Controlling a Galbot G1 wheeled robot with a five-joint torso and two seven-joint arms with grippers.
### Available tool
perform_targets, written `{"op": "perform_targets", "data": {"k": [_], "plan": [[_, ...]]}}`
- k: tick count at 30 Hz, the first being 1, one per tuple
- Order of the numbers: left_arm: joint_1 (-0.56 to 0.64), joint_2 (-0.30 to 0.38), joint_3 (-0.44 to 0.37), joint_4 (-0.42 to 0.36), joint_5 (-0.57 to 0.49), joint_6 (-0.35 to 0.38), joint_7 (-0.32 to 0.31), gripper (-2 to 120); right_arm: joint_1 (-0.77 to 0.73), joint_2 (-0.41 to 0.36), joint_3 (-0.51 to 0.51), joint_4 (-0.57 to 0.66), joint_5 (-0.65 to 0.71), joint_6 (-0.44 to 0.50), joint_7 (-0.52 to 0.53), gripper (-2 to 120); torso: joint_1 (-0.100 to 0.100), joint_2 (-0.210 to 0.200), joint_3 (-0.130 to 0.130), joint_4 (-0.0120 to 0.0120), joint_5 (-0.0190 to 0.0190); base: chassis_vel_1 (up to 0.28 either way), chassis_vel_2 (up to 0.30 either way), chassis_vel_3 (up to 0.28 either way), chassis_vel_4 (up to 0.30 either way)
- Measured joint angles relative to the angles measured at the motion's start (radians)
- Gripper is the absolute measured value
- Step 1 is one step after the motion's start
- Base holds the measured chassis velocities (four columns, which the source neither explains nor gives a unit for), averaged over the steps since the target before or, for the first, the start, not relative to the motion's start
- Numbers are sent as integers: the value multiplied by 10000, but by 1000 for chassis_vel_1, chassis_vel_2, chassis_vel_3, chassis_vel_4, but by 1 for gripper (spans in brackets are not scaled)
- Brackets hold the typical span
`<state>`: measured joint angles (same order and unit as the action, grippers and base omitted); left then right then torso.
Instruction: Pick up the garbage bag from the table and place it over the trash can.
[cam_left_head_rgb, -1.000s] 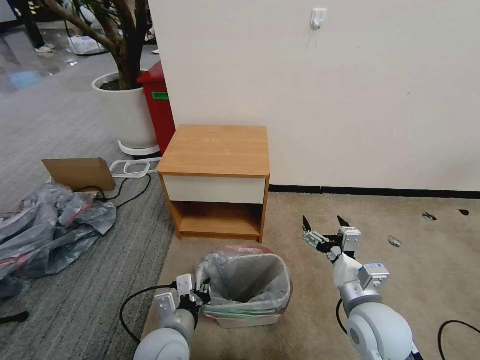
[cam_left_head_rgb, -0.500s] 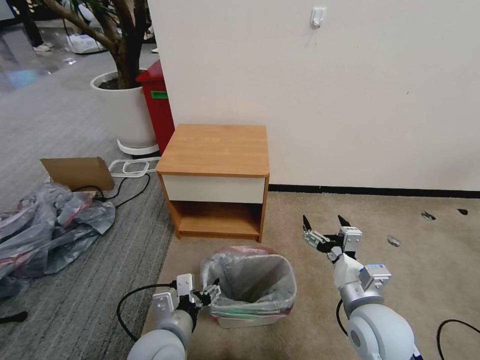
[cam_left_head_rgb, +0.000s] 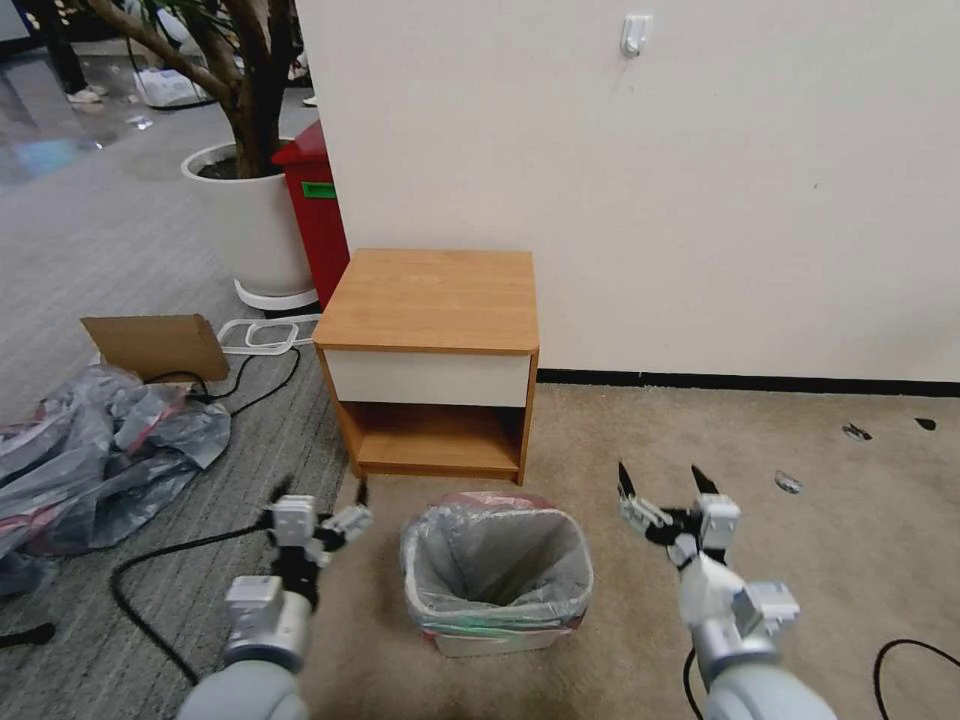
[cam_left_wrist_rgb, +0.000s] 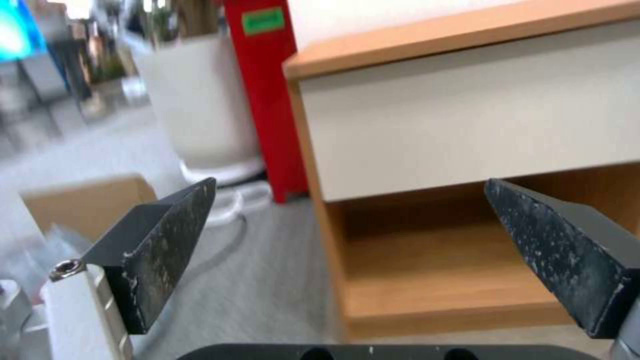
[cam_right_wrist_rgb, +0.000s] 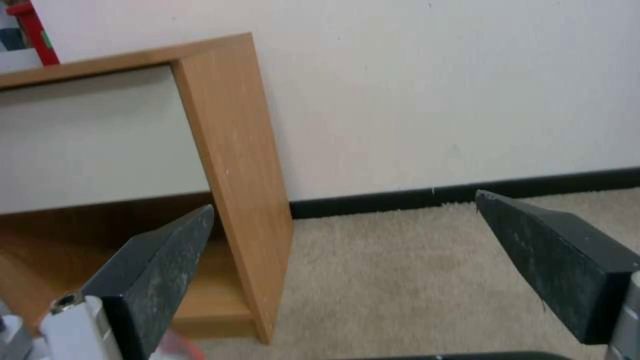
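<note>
The garbage bag (cam_left_head_rgb: 497, 560), translucent grey with a pink-red band, lines the cream trash can (cam_left_head_rgb: 490, 643); its rim is folded over the can's edge. The can stands on the beige carpet in front of the wooden table (cam_left_head_rgb: 430, 300), whose top is bare. My left gripper (cam_left_head_rgb: 322, 490) hovers open to the left of the can, apart from the bag. My right gripper (cam_left_head_rgb: 660, 478) hangs open to the can's right, holding nothing. In the left wrist view the left gripper (cam_left_wrist_rgb: 350, 182) faces the table's shelf gap. The right gripper (cam_right_wrist_rgb: 345, 200) faces the table's right side and the wall.
A tall red bin (cam_left_head_rgb: 318, 210) and a white plant pot (cam_left_head_rgb: 250, 220) stand behind the table on the left. A heap of grey and pink bags (cam_left_head_rgb: 100, 450), a cardboard piece (cam_left_head_rgb: 155, 345) and cables (cam_left_head_rgb: 250, 335) lie on the grey floor at left.
My left gripper has let go of the bag's left rim, opened, and swung away to the left of the can. The right gripper has drawn back a little, still open.
</note>
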<state>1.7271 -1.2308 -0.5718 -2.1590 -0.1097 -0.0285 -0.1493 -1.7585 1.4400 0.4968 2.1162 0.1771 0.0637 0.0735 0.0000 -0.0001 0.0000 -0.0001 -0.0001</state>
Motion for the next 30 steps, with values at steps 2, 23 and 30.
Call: {"op": "perform_targets", "data": {"k": [2,23,30], "plan": [[82,-50,-213,142,289,-248,228,100,-99,3,-35,-101,0,249,7,100,0,0,0,0,1,0,0,0,0],[581,-472,-632,749,1000,-832,690,100,-340,17,-131,-578,-221,1231,177,100,0,0,0,1,1,0,0,0,0],[575,-468,-619,741,972,-812,667,100,-332,13,-132,-572,-218,1209,183,100,0,0,0,1,1,0,0,0,0]]}}
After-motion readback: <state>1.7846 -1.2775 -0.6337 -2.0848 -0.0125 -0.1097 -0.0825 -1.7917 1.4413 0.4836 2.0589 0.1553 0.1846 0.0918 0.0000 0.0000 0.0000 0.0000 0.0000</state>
